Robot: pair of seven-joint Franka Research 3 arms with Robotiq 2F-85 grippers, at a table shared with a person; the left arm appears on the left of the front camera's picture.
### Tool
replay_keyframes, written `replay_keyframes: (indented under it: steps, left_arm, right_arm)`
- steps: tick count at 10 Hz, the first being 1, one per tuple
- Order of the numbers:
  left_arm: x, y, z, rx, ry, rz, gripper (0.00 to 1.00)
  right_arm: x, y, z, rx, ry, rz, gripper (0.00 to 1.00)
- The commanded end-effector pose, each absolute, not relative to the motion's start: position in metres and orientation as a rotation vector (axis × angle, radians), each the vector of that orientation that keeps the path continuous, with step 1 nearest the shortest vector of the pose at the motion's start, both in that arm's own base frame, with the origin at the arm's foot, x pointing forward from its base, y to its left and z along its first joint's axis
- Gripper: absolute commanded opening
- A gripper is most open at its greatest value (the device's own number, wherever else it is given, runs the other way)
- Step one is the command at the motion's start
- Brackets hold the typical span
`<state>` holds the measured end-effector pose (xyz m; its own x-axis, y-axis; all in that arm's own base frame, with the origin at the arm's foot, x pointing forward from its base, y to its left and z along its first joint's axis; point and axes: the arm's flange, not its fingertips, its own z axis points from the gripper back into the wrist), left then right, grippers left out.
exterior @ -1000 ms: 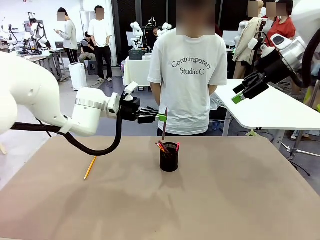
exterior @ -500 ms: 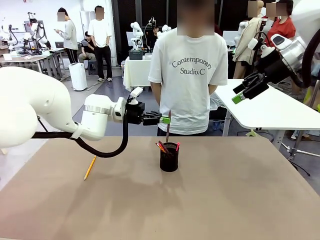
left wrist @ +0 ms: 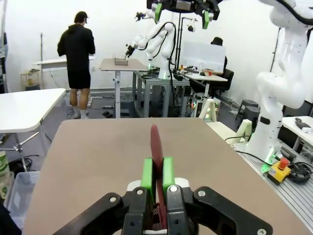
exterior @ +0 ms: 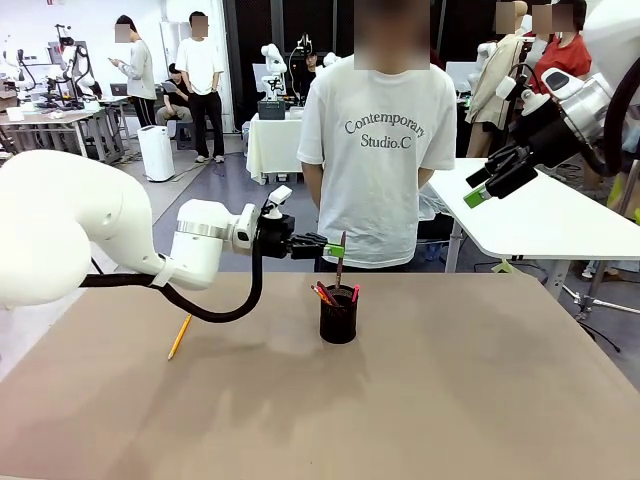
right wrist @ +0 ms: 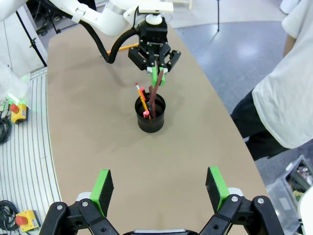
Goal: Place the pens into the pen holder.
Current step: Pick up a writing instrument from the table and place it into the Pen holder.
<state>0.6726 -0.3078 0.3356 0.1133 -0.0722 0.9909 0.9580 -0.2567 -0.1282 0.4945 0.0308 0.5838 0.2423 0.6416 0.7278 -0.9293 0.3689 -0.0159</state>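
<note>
Red-brown pen (exterior: 340,262) now over the holder (exterior: 338,320)
Left hand (exterior: 333,246), clamped on the pen's top, has slid in and sunk, so the tip reaches the holder's mouth at the middle of the surface (exterior: 470,400); release looks next. Right hand (exterior: 482,190) hangs wide open, empty, beyond the far right corner. Yellow pencil (exterior: 180,336) waits near the left edge.

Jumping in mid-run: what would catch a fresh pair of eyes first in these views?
The left pincer is shut on a dark red pen, held upright with its lower end at the mouth of the black mesh pen holder in the middle of the table, where other pens already stand. A yellow pencil lies alone toward the robot's left, and the right pincer hangs open, raised off to the right.
</note>
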Motion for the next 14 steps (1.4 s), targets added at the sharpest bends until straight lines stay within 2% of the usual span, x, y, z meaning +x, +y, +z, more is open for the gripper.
replay_keyframes:
  steps: [1, 8, 13, 14]
  left_arm:
    - [0.679, -0.309, 0.345, -1.446, -0.956, -1.304, 0.0]
    - [0.673, -0.308, 0.336, -1.411, -0.94, -1.331, 0.0]
    - [0.668, -0.312, 0.338, -1.405, -0.941, -1.368, 1.0]
    - [0.667, -0.313, 0.339, -1.404, -0.94, -1.375, 1.0]
  right_arm:
    - [0.494, 0.033, 0.584, 0.461, -0.727, 1.12, 1.0]
    - [0.494, 0.033, 0.584, 0.461, -0.727, 1.12, 1.0]
    - [0.494, 0.033, 0.584, 0.461, -0.727, 1.12, 1.0]
    - [0.494, 0.033, 0.584, 0.461, -0.727, 1.12, 1.0]
